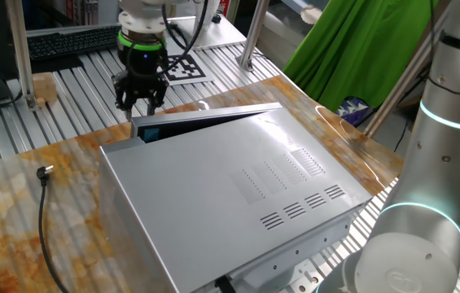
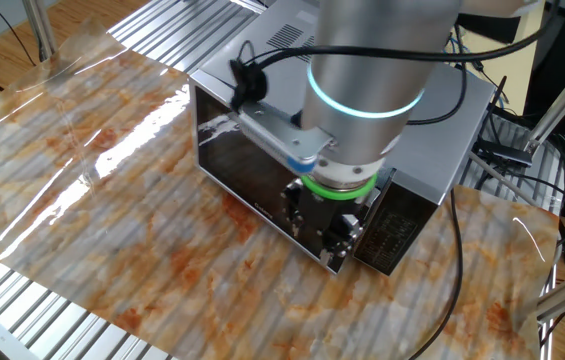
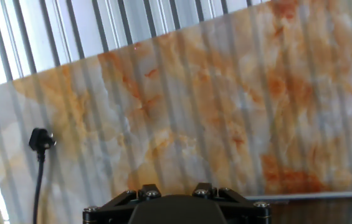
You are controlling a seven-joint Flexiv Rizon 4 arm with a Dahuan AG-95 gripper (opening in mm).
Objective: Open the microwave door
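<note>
Marble-look surface (image 1: 18, 203) on slatted alu frame, green cloth in bg. Microwave door (image 1: 205, 119) at far edge of silver casing (image 1: 230, 187), already ajar, small wedge gap on the left, so task partly done; most of swing left imo. Claw (image 1: 140, 96) just beyond door's left end, fingers narrow, not gripping anything. Surface past door is open room; power plug (image 1: 46, 171) well left.

The microwave (image 1: 238, 195) sits mid-frame on the counter (image 1: 18, 220). Its door (image 1: 205, 120) runs along its upper edge, the gripper (image 1: 140, 102) just above the door's left end. A plug (image 1: 46, 172) lies at left.
</note>
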